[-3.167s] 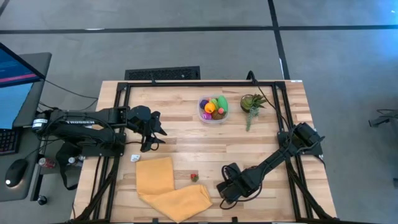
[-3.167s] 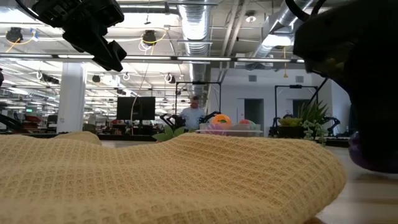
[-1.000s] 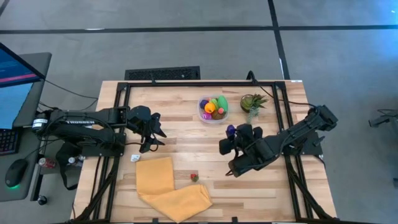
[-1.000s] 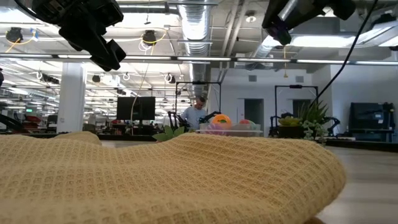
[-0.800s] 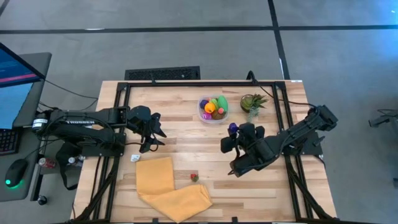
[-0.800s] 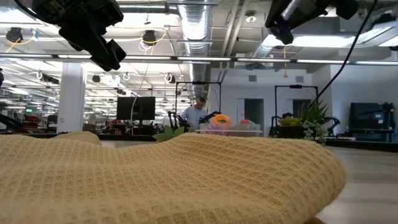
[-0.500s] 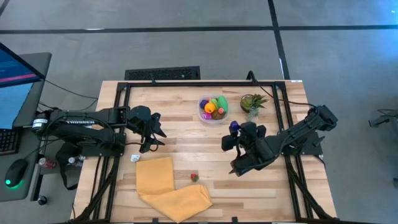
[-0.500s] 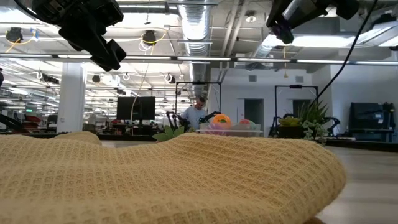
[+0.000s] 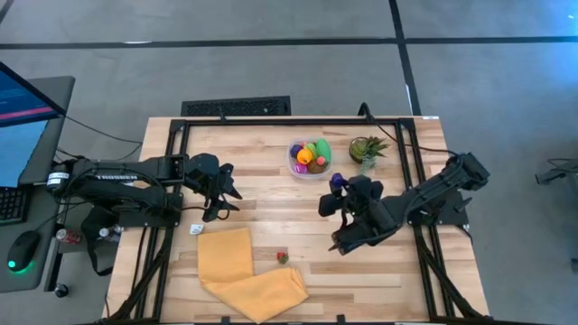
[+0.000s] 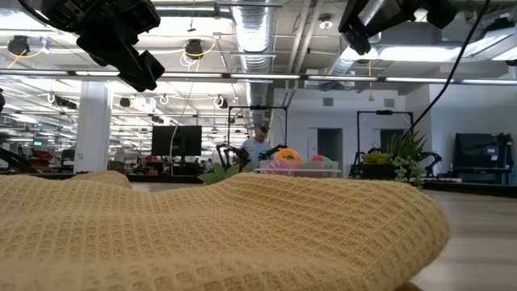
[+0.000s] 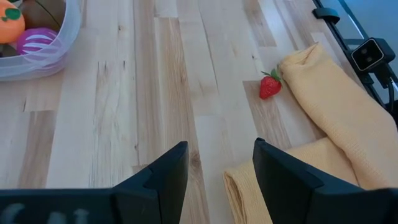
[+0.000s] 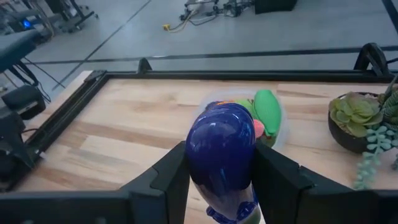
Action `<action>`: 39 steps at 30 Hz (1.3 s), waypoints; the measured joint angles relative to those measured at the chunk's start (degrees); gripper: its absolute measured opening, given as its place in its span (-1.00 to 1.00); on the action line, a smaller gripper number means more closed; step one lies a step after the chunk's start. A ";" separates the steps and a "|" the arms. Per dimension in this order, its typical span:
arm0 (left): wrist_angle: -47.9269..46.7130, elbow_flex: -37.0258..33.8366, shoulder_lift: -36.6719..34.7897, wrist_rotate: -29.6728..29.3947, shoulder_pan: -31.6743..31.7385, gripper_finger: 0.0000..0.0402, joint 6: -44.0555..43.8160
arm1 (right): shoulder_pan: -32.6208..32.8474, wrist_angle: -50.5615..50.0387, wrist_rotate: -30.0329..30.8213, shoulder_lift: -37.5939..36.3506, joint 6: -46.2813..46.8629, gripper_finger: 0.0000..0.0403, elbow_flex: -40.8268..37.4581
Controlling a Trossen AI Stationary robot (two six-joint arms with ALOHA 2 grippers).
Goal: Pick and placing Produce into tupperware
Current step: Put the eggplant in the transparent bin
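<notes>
1. Right now the right gripper (image 9: 335,188) hangs above the middle of the table (image 9: 262,194), just on the near side of the tupperware (image 9: 309,159).
2. Its two dark fingers (image 12: 168,180) are closed against the sides of a glossy purple eggplant (image 12: 222,157), which fills the gap between them in the right wrist view; a bit of green shows at the piece's lower end.
3. From above, the same purple piece shows as a small dot (image 9: 336,181) at the tip of the right arm, near the tub but clear of it.
4. The tupperware stands toward the far edge of the table, left of a small potted plant (image 9: 366,149).
5. Inside the tub lie several pieces of produce (image 9: 310,155): green, orange, magenta and purple ones packed together.
6. A small red strawberry (image 9: 282,257) lies on the bare wood toward the near edge, just right of a folded yellow cloth (image 9: 246,271).
7. The left gripper (image 9: 226,194) waits over the left part of the table, well apart from the tub; its fingers (image 11: 160,180) stand parted with nothing between them.
8. In the low view the yellow cloth (image 10: 218,230) fills the foreground, and the tub (image 10: 297,168) with an orange piece shows far behind it.
</notes>
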 joint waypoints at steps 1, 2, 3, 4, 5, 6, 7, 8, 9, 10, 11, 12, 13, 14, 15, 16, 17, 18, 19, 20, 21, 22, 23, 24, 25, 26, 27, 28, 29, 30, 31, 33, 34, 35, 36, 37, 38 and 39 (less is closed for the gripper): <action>0.00 0.00 0.00 0.03 0.00 -0.16 0.00 | -0.22 0.41 0.15 0.07 -0.03 -0.13 -0.03; -0.01 0.00 0.00 0.09 0.00 -0.16 0.00 | -0.38 1.08 0.45 0.07 -0.30 -0.13 -0.04; -0.02 0.00 0.00 0.11 0.00 -0.16 0.02 | -0.66 2.14 0.81 0.07 -1.24 -0.13 -0.04; -0.01 0.00 0.00 0.13 0.00 -0.16 0.10 | -1.05 3.64 0.81 0.07 -2.83 -0.13 -0.04; -0.02 0.00 0.00 0.13 0.00 -0.16 0.13 | -1.46 5.23 0.79 0.07 -4.60 -0.13 -0.04; -0.02 0.00 0.00 0.15 0.00 -0.16 0.15 | -1.92 6.65 0.77 0.07 -6.58 -0.13 -0.04; -0.02 0.00 0.00 0.17 0.00 -0.16 0.17 | -2.40 8.00 0.81 0.07 -8.45 -0.13 -0.04; -0.02 0.00 0.00 0.28 0.00 -0.16 0.17 | -2.94 9.26 0.77 0.07 -10.07 -0.13 -0.04; -0.02 0.00 0.00 0.33 0.00 -0.16 0.22 | -3.43 10.25 0.61 0.07 -11.46 -0.13 -0.04; -0.02 0.00 0.00 0.33 0.00 -0.16 0.37 | -3.92 11.09 0.41 0.07 -12.62 -0.13 -0.04; -0.02 0.00 0.00 0.35 0.00 -0.16 0.42 | -4.46 11.92 0.31 0.07 -13.76 -0.13 -0.04; -0.02 0.00 0.00 0.35 0.00 -0.16 0.42 | -4.95 12.73 -0.05 0.07 -14.80 -0.13 -0.04; -0.02 0.00 0.00 0.35 0.00 -0.16 0.45 | -5.51 13.39 -0.48 0.07 -15.73 -0.13 -0.04; -0.02 0.00 0.00 0.35 0.00 -0.16 0.64 | -6.00 14.07 -0.75 0.07 -16.74 -0.13 -0.04; -0.03 0.00 0.00 0.35 0.00 -0.16 0.74 | -6.46 14.85 -0.87 0.07 -17.71 -0.13 -0.04; -0.04 0.00 0.00 0.36 0.00 -0.16 0.78 | -6.93 15.55 -1.06 0.07 -18.71 -0.13 -0.04; -0.04 0.00 0.00 0.37 0.00 -0.16 0.80 | -7.44 16.13 -1.55 0.07 -19.72 -0.13 -0.04; -0.04 0.00 0.00 0.37 0.00 -0.16 0.91 | -7.96 16.64 -2.20 0.07 -20.73 -0.13 -0.04; -0.04 0.00 0.00 0.37 0.00 -0.16 1.24 | -8.48 17.10 -2.75 0.07 -21.62 -0.13 -0.04; -0.04 0.00 0.00 0.37 0.00 -0.16 1.56 | -9.04 17.64 -3.46 0.07 -22.56 -0.13 -0.04; -0.06 0.00 0.00 0.37 0.00 -0.16 1.69 | -9.59 18.16 -3.99 0.07 -23.49 -0.13 -0.04; -0.06 0.00 0.00 0.37 0.02 -0.16 1.86 | -10.12 18.75 -4.50 0.07 -24.57 -0.13 -0.04; -0.06 0.00 0.00 0.39 0.02 -0.16 2.13 | -10.65 19.48 -4.93 0.07 -25.67 -0.13 -0.04; -0.06 0.00 0.00 0.39 0.02 -0.16 2.38 | -11.19 20.07 -5.23 0.07 -26.77 -0.13 -0.04; -0.06 0.00 0.00 0.39 0.02 -0.16 2.67 | -11.75 20.51 -5.55 0.07 -27.72 -0.13 -0.04; -0.06 0.00 0.00 0.39 0.02 -0.16 2.72 | -12.28 20.87 -5.94 0.07 -28.55 -0.13 -0.04; -0.06 0.00 0.00 0.39 0.02 -0.16 2.79 | -12.86 21.15 -6.44 0.07 -29.37 -0.13 -0.04; -0.06 0.00 0.00 0.39 0.02 -0.16 3.08 | -13.50 21.53 -6.95 0.07 -30.31 -0.13 -0.04; -0.06 0.00 0.00 0.39 0.02 -0.16 3.30 | -14.07 22.00 -7.54 0.07 -31.29 -0.13 -0.04; -0.06 0.00 0.00 0.37 0.02 -0.16 3.56 | -14.70 22.32 -8.20 0.07 -32.15 -0.13 -0.04; -0.06 0.00 0.00 0.37 0.02 -0.16 3.72 | -15.31 22.62 -8.66 0.07 -33.10 -0.13 -0.04; -0.08 0.00 0.00 0.35 0.02 -0.16 3.90 | -16.65 23.45 -9.97 0.07 -34.87 -0.13 -0.04; -0.07 0.00 0.00 0.35 0.02 -0.16 4.03 | -17.35 23.78 -10.69 0.07 -35.81 -0.13 -0.04; -0.08 0.00 0.00 0.35 0.02 -0.16 4.25 | -18.10 24.11 -11.35 0.07 -36.86 -0.13 -0.04; -0.08 0.00 0.00 0.34 0.02 -0.16 4.49 | -18.82 24.58 -11.89 0.07 -37.95 -0.13 -0.04; -0.08 0.00 0.00 0.35 0.02 -0.16 4.60 | -19.61 25.12 -12.64 0.07 -39.16 -0.13 -0.04; -0.08 0.00 0.00 0.33 0.02 -0.16 4.63 | -20.46 25.67 -13.23 0.07 -40.38 -0.13 -0.04; -0.08 0.00 0.00 0.33 0.02 -0.16 4.66 | -21.32 26.24 -14.08 0.07 -41.60 -0.13 -0.04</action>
